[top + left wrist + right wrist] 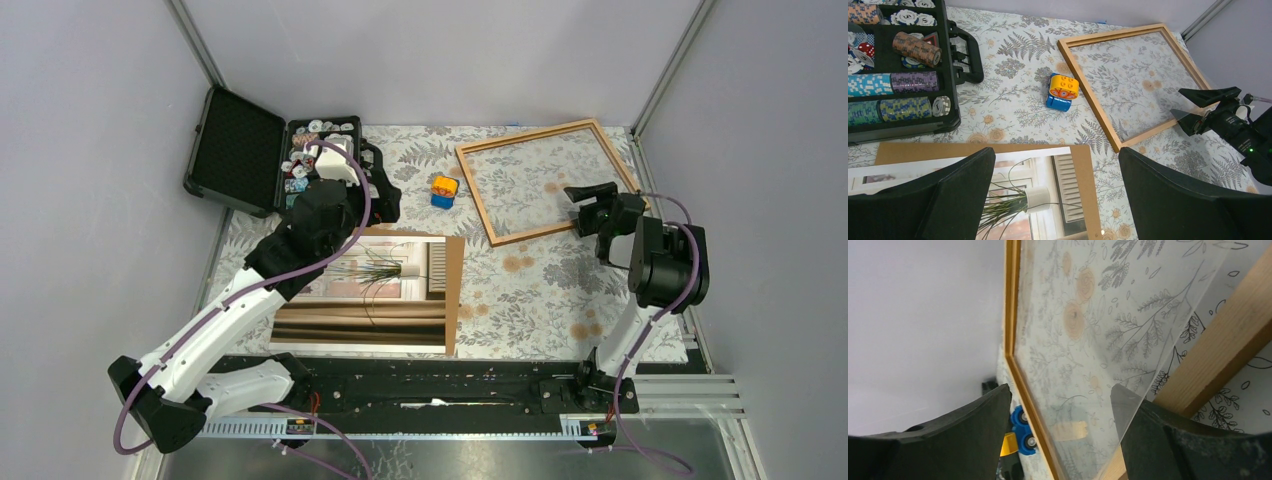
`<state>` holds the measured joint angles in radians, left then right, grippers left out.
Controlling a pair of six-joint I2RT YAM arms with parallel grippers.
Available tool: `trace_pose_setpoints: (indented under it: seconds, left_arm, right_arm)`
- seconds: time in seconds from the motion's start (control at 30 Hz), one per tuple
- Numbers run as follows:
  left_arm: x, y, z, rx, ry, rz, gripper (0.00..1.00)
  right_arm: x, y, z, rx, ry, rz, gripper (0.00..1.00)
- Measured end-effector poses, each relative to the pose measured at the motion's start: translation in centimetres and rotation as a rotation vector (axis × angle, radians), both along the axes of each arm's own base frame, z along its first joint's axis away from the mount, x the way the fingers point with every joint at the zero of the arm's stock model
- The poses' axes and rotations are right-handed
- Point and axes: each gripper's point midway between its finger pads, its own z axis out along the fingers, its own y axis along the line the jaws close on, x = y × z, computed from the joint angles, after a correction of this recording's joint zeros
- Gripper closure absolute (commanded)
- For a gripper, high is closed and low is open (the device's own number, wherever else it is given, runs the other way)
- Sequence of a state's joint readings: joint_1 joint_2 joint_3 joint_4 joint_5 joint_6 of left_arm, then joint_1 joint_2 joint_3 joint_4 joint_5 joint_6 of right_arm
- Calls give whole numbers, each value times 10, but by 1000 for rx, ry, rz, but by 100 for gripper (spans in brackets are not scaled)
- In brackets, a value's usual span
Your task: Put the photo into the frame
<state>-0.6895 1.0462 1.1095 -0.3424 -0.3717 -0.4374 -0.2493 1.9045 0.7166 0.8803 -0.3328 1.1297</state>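
Toward seven o'clock on the table (pixel 540 300), the photo (pixel 385 280) lay face up on a brown backing board (pixel 453 290). The left pincer (pixel 1055 152) hung above it, spread wide and empty. Thin paper like that looked light, floppy and easily creased, so I'd pinch its white border. At two o'clock sat the frame (pixel 528 136), narrow pale wood round a clear pane (pixel 1108 340), probably stiff, slippery and breakable. The right pincer (pixel 578 207) stood at its four-o'clock corner, jaws apart, gripping nothing.
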Motion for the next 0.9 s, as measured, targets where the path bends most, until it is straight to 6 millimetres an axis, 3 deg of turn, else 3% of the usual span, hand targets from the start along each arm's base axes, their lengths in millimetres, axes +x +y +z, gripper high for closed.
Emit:
trace_pose_setpoints:
  seconds: [0.37,0.7,0.9]
  left_arm:
    - [-2,1,3,-8,-6,-2,1]
    - [-7,5,14,-34,-32,-2,1]
    - [-8,4,14,-38,-28,-7,1]
  right_arm:
    - [-8,4,-8,-140,143,32,18]
    - [-47,1,-9,-119,139,24,18]
    - [-84,-7,-7,-63,105,29,29]
